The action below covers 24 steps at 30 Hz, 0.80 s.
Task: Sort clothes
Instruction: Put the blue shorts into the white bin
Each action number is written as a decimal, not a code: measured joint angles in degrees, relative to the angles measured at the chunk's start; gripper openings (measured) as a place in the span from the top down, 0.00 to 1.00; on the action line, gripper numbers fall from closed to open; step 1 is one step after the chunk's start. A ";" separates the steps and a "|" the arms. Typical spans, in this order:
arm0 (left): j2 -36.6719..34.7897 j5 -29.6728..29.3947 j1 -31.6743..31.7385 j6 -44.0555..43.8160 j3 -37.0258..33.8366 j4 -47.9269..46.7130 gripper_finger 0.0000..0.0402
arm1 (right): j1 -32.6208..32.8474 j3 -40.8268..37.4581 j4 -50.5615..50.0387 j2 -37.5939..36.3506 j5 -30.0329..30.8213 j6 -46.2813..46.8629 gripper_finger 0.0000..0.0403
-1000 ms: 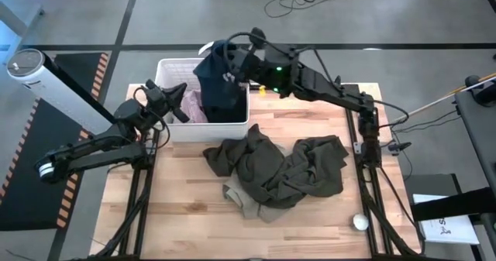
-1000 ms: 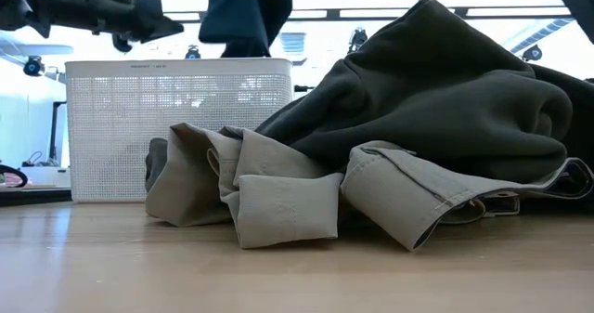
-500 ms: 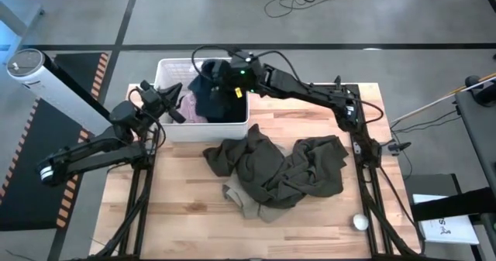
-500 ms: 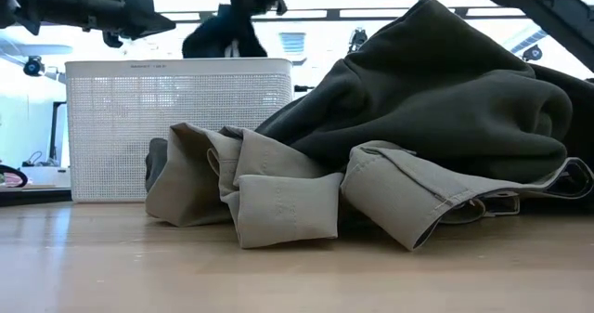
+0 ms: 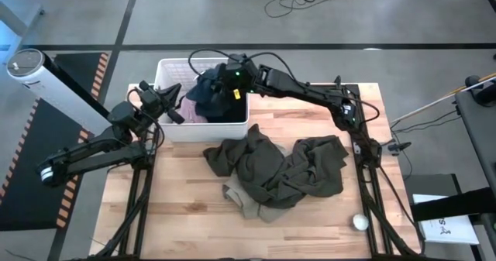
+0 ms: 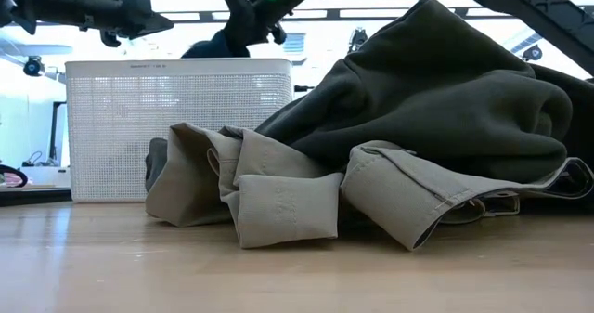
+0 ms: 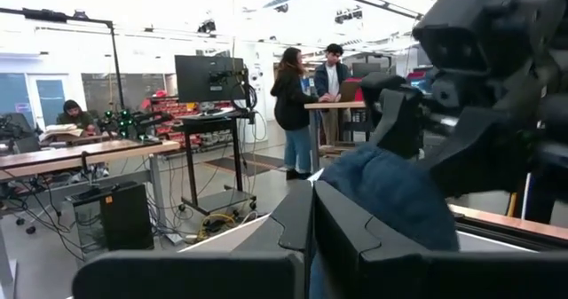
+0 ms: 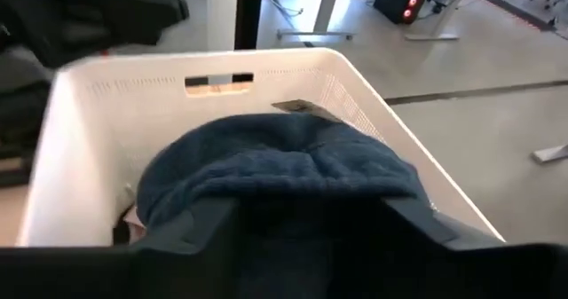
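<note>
The step in hand is the drop of a dark navy garment into the white basket at the far side of the table. The right gripper reaches over the basket's far right part, and in its wrist view its two fingers stand apart on either side of the navy cloth, which mounds up inside the basket walls just ahead of them; whether the cloth is fully free of the fingers I cannot tell, though I judge it is being let go (the fingers look spread, not pinching). A bit of pale pink fabric shows in the basket beside the navy piece. The left gripper hangs over the basket's left edge with its fingers pressed together on nothing, waiting. The rest of the clothes lie heaped mid-table, just in front of the basket: a dark olive garment on top, and a beige-tan one under its near edge. A small white ball sits near the table's right front corner, well apart from the heap. Next, I judge, the right arm must lift clear of the basket without dragging the navy cloth back out, then come down on the olive garment's top fold.
</note>
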 joint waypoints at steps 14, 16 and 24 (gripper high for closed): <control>-0.04 5.58 0.02 1.04 0.00 0.12 1.00 | 0.58 0.02 -8.00 -4.76 -1.91 2.72 0.45; 0.04 7.30 0.02 0.87 0.02 0.37 1.00 | -0.11 0.02 -8.87 -3.77 -2.16 4.30 0.48; 0.72 9.01 0.00 0.88 0.04 0.72 1.00 | -2.12 -0.09 -12.44 0.03 -3.33 3.58 0.72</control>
